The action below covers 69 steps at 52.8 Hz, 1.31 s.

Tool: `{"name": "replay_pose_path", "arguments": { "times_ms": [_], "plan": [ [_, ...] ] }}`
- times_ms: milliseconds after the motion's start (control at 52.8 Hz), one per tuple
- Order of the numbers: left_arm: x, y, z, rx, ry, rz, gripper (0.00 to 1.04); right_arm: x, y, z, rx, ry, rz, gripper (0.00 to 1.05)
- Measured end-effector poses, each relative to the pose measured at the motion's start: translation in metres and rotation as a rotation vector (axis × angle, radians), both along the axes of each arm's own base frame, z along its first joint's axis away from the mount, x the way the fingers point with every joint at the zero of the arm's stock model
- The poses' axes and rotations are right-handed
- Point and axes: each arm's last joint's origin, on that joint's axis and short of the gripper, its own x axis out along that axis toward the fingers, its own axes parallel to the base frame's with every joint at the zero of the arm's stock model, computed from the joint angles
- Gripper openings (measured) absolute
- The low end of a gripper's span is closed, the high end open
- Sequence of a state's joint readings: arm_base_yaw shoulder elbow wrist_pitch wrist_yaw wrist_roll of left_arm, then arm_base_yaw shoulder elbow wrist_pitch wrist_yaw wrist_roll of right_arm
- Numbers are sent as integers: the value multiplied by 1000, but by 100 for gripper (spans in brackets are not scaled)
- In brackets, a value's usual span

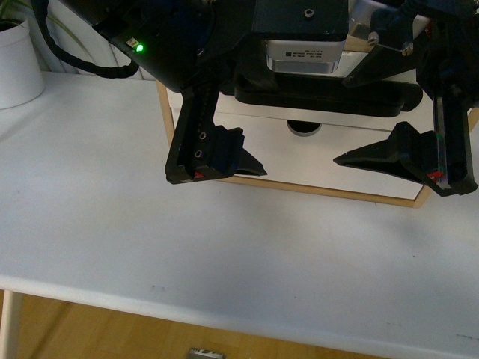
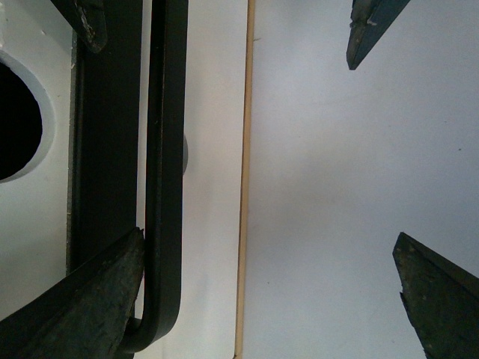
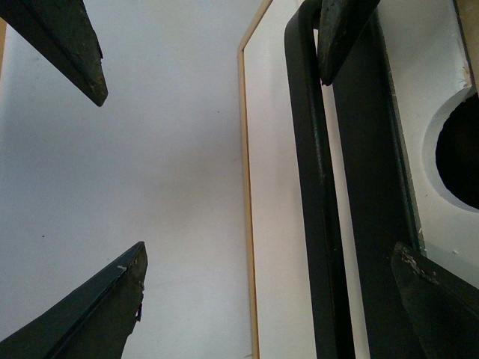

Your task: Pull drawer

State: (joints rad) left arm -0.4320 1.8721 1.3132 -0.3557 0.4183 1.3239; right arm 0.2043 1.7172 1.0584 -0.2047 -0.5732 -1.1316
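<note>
You have the drawer (image 1: 299, 161) just toward 1 o'clock from the middle of the front view. Its white front sits inside a pale wood frame (image 2: 245, 187) on the white table (image 1: 224, 262). The half-round notch (image 1: 303, 129) shows at the drawer's 12 o'clock edge, partly covered by the black bar handle (image 2: 168, 149).

Your left gripper (image 2: 268, 235) stands at the 9 o'clock end of the handle, jaws wide apart. One finger (image 2: 82, 299) is on the far side of the bar and the other (image 2: 441, 299) hangs over bare table. You cannot tell whether the inner finger touches the bar.

Your right gripper (image 3: 269, 247) is at the 3 o'clock end, likewise spread, with one finger (image 3: 441, 299) beyond the bar and one (image 3: 82, 321) over the table. Neither gripper clamps anything.

A white pot (image 1: 16, 67) stands in the 10 o'clock corner.
</note>
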Motion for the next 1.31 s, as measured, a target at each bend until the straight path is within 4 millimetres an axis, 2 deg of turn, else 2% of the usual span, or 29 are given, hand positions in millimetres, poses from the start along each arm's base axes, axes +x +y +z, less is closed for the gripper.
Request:
{"name": "replay_pose_path", "arguments": {
  "times_ms": [493, 1307],
  "plan": [
    [0, 0, -2, 7, 6, -3, 99, -4, -10, -6, -45, 36, 23, 96],
    [-5, 0, -1, 56, 43, -26, 99, -11, -11, -12, -109, 73, 88, 96]
  ]
}}
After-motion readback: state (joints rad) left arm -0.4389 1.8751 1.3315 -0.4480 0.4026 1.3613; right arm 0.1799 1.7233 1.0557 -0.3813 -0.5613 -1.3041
